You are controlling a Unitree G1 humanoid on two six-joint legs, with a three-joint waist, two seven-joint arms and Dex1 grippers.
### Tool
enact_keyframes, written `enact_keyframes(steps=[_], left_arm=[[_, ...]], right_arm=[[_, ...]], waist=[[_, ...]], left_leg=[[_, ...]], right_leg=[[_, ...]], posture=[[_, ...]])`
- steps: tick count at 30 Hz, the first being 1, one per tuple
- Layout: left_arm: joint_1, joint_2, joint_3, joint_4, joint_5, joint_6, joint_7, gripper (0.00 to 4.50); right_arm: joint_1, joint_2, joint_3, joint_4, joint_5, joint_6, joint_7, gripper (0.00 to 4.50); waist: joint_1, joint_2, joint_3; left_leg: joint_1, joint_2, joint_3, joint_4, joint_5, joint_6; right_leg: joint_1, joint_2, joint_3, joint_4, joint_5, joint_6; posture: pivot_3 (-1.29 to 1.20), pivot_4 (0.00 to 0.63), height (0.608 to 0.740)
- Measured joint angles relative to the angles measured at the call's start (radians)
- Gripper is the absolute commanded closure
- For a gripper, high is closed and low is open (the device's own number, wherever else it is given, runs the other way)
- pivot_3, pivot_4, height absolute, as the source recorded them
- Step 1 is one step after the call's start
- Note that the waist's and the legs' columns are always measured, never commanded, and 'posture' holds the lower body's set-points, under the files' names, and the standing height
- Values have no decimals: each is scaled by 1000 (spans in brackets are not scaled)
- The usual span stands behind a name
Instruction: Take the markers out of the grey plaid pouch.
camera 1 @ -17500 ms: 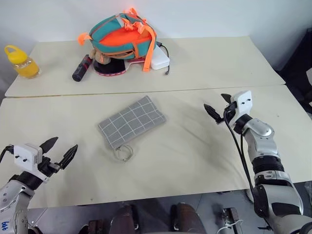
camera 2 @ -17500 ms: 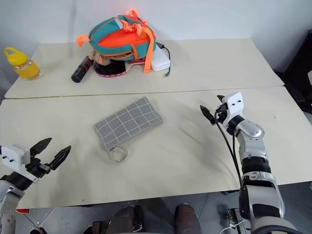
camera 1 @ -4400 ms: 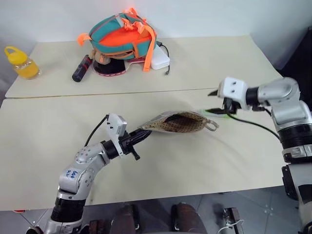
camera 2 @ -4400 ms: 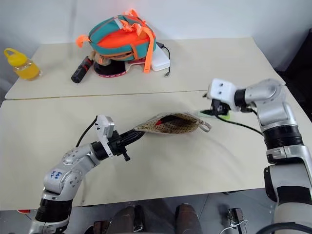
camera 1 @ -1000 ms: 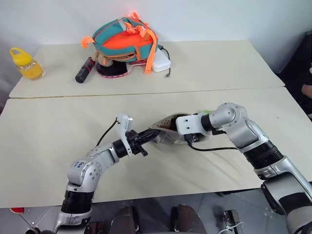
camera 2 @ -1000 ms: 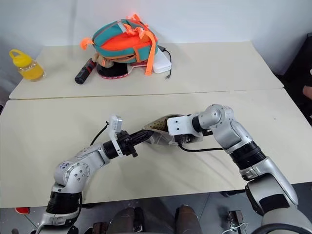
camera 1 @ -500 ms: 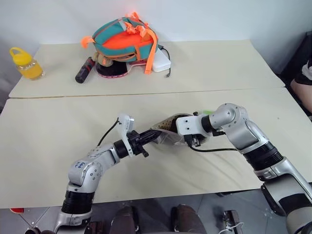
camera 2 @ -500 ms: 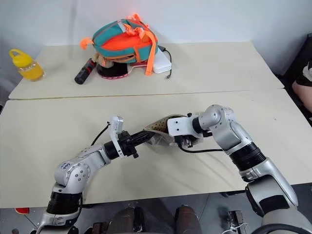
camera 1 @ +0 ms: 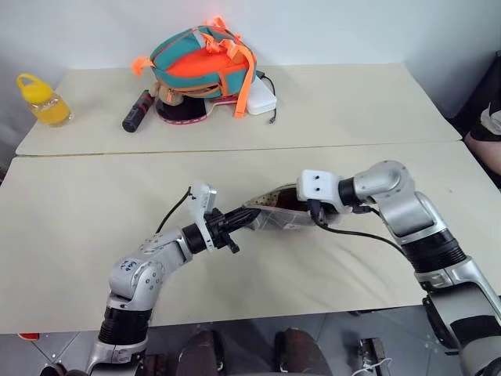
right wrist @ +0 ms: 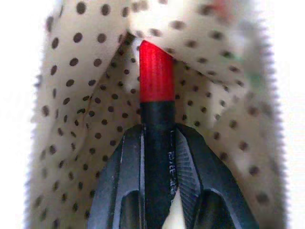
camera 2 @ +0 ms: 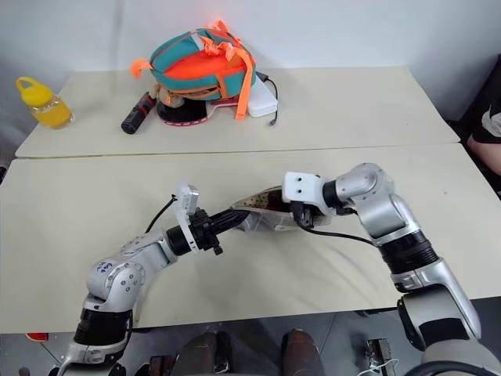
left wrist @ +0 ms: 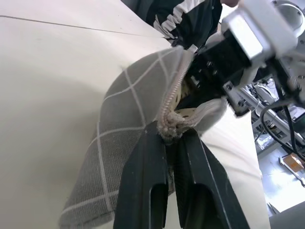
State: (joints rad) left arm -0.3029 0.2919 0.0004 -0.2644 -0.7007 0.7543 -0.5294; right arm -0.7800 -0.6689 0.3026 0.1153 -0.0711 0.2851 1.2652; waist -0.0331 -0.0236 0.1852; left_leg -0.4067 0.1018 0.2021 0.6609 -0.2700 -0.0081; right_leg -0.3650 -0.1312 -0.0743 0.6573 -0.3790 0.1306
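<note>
Where tan dotted lining (right wrist: pixel 71 95) folds, ribbed red marker (right wrist: pixel 156 81), black-barrelled, in right pincer (right wrist: pixel 157 143).

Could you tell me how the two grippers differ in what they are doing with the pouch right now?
The left gripper pinches the grey plaid pouch by its zip end from outside; the right gripper reaches inside the dotted lining. The left is shut on fabric; the right on the red marker. Both are closed.

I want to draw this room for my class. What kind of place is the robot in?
Probably a robot test room, not a home: two plain cream tables pushed together by bare white walls, with school things laid out, namely a teal-and-orange backpack, a yellow bottle and a grey plaid fabric pouch.
</note>
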Motion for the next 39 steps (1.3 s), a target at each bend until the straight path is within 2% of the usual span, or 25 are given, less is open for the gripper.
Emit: enact_keyframes(steps=[6,17,24,29,34,39], left_arm=[[-2,0,4,2,3,-16,-4,4500],[-24,-20,26,6,25,-60,7,4500],[-34,-15,74,20,24,-73,22,4500],[-36,-8,85,46,34,-94,15,4500],[-46,54,58,69,138,-194,-15,4500],[-48,96,14,86,267,-319,-39,4500]], right_arm=[[1,-2,-77,-99,126,125,6,3962],[-20,35,-97,-191,258,269,-36,3962],[-22,-74,-69,-186,208,197,-10,3962],[-13,-77,-51,-190,218,201,5,3962],[-45,33,-113,-234,354,286,-33,3962],[-109,86,-160,-214,378,240,-115,3962]], waist=[[2,0,0],[6,0,0],[6,0,0],[3,0,0],[4,0,1],[7,-1,1]], left_leg=[[-3,0,1,-1,0,0],[-14,0,-1,2,0,0],[-14,0,-1,2,0,0],[-14,0,0,2,0,0],[-14,1,-1,3,0,0],[-15,0,0,3,0,0]], right_leg=[[-4,0,1,1,0,0],[-13,0,-1,2,0,0],[-13,0,-1,1,0,0],[-13,1,-1,1,0,0],[-13,1,-1,2,0,0],[-14,0,-2,2,0,0]], posture=[[0,150,740],[0,150,740],[0,150,740],[0,150,740],[0,150,740],[0,150,740]])
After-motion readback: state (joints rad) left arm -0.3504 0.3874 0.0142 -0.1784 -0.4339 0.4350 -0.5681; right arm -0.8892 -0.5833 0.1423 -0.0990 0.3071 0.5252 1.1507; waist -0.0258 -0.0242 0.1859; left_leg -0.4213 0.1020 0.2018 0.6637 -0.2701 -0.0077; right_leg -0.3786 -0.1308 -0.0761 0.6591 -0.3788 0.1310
